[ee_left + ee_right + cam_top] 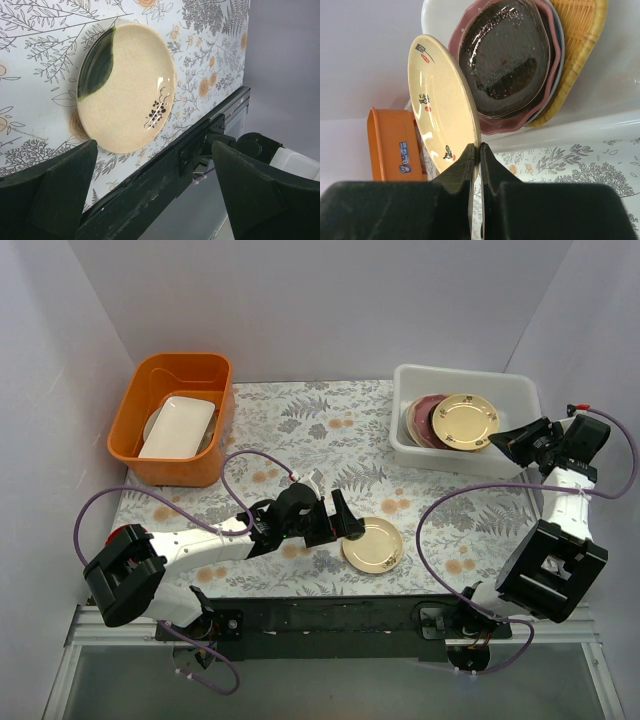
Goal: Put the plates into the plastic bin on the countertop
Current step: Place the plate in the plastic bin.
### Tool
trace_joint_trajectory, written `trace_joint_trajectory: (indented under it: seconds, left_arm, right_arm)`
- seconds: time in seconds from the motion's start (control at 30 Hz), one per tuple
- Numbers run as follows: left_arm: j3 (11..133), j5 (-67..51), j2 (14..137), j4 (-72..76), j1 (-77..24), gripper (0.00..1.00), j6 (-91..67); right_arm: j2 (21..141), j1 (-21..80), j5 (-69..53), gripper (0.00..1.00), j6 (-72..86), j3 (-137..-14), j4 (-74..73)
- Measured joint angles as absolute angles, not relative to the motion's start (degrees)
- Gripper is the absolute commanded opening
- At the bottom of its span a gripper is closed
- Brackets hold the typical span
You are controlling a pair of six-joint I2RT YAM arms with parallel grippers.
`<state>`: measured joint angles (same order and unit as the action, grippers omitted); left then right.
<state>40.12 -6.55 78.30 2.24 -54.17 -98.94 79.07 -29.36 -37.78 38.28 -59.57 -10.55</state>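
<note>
A cream plate [373, 545] with a dark green patch and a small sprig [127, 87] lies flat on the countertop [320, 440] near its front edge. My left gripper [348, 524] [150, 190] stands wide open just left of it, touching nothing. My right gripper [497, 440] [476, 150] is shut on the rim of a second cream plate [465, 422] [442, 115] with small dark and red marks. That plate hangs tilted inside the plastic bin [500, 385] [580, 125], over a stack with a glossy black plate [505, 55] on a pink one [420, 420].
An orange tub [175, 415] [390, 145] with a white rectangular dish [178, 428] stands at the back left. A yellow woven-looking piece [575, 45] sits under the stack in the bin. A black rail [165, 175] runs along the countertop's front edge.
</note>
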Motion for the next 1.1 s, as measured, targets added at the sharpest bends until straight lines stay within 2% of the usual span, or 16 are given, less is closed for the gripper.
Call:
trace_joint_trajectory:
  seconds: [1.1]
  left_arm:
    - [41.43,-7.92,85.21,3.16,-54.17,0.98,-98.37]
  right_arm:
    - [93.89,-27.59,-35.46,0.01,41.85,-63.16,-4.54]
